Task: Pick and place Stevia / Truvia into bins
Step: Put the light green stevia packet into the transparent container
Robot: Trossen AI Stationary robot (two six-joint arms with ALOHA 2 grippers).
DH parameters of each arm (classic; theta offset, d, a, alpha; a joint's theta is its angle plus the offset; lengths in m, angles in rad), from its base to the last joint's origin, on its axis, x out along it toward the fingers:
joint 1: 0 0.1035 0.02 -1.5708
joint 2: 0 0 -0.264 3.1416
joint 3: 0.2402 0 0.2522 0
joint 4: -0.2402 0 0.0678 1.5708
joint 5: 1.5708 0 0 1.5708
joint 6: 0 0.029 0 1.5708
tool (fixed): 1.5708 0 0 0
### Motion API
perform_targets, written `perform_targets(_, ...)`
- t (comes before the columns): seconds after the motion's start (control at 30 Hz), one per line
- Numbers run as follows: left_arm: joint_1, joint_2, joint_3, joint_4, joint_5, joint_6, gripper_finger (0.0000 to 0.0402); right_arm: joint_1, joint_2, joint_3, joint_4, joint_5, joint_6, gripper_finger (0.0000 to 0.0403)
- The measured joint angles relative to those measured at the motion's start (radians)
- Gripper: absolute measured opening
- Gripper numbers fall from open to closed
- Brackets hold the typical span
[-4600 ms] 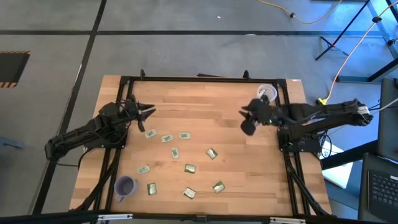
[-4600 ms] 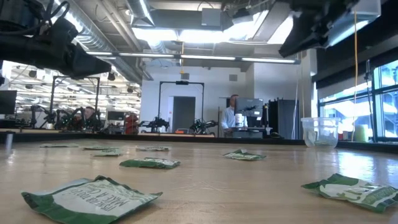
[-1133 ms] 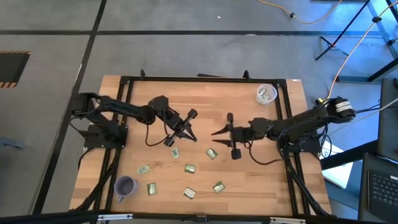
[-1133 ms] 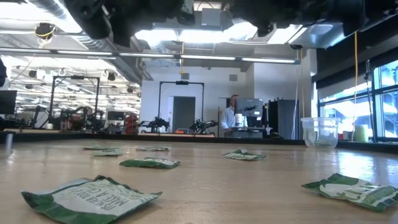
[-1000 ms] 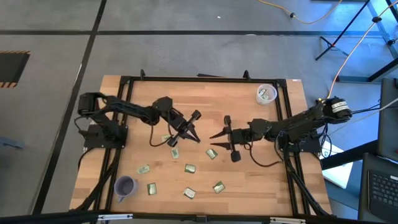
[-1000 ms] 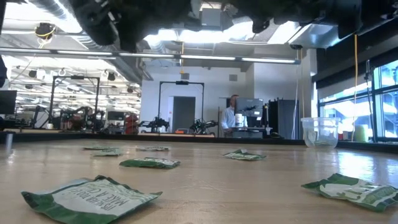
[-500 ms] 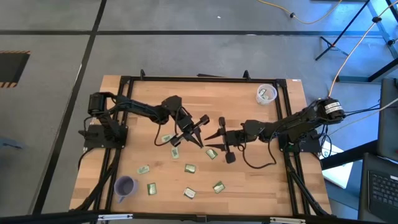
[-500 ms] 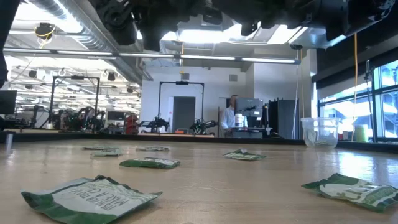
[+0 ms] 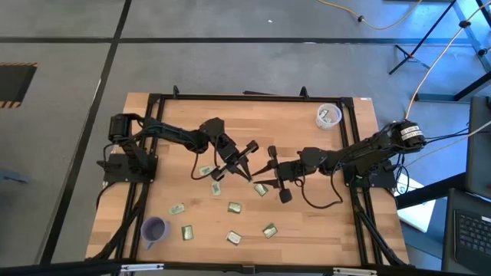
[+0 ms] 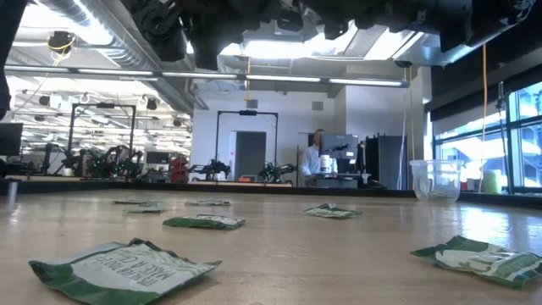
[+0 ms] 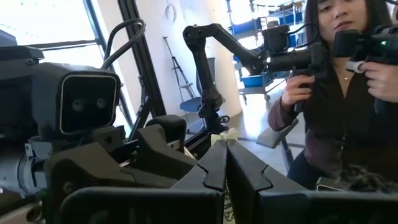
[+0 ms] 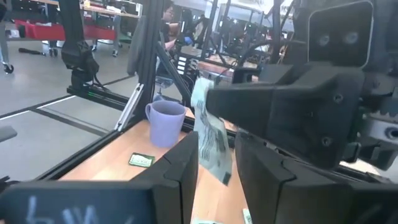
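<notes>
Both grippers meet above the table's middle. My left gripper [image 9: 247, 173] is shut on one pale green-and-white Stevia sachet [image 12: 210, 134]. My right gripper [image 9: 261, 172] faces it, open, one finger on each side of that sachet's lower part. More sachets [image 9: 234, 207] lie flat on the wood, one of them [image 9: 261, 189] just under the grippers. The purple bin [image 9: 154, 228] stands near the front left corner. The translucent bin [image 9: 328, 116] stands at the far right corner with a sachet inside. My left gripper pinches the sachet's upper end [image 12: 200, 93] between its two fingertips, coming from the table's left. A bit of the sachet [image 11: 222, 135] sticks out past the tips. The sachet hangs slanting below the fingers, clear of the table. Whether my right gripper touches the sachet cannot be told.
A black frame [image 9: 230, 97] runs round the table's edges. In the low view sachets [image 10: 127, 269] lie close to the camera and the translucent bin [image 10: 438, 180] stands at the right. A person [image 11: 336, 93] stands beyond the table, holding hand-held controls.
My left gripper, holding the sachet, has moved toward the table's right edge and a little nearer. My right gripper has moved toward the table's left edge. They now meet over the middle. In the last half second both have kept nearly still.
</notes>
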Motion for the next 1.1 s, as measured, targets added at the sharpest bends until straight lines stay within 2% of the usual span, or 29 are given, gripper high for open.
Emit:
perform_targets(0.27,0.0,0.0,0.0,-0.002,-0.041,0.025,0.0003,-0.001,0.0,0.004,-0.003,-0.045,0.025,0.0103)
perform_targets(0.63,-0.001,0.0,0.0,-0.004,-0.04,0.026,0.0003,-0.001,0.0,0.004,-0.005,-0.043,0.025,0.0013)
perform_targets(0.77,-0.001,0.0,0.0,-0.005,-0.04,-0.004,0.0005,0.0,0.0,0.004,-0.005,-0.043,0.027,0.0006)
perform_targets(0.87,0.004,-0.003,0.0,-0.007,-0.022,-0.043,0.0019,0.0,0.0,0.004,-0.006,-0.044,0.051,0.0004)
perform_targets(1.1,0.062,-0.066,0.0,-0.068,0.049,-0.113,0.0082,0.0,-0.008,0.004,-0.053,-0.042,0.076,0.0002)
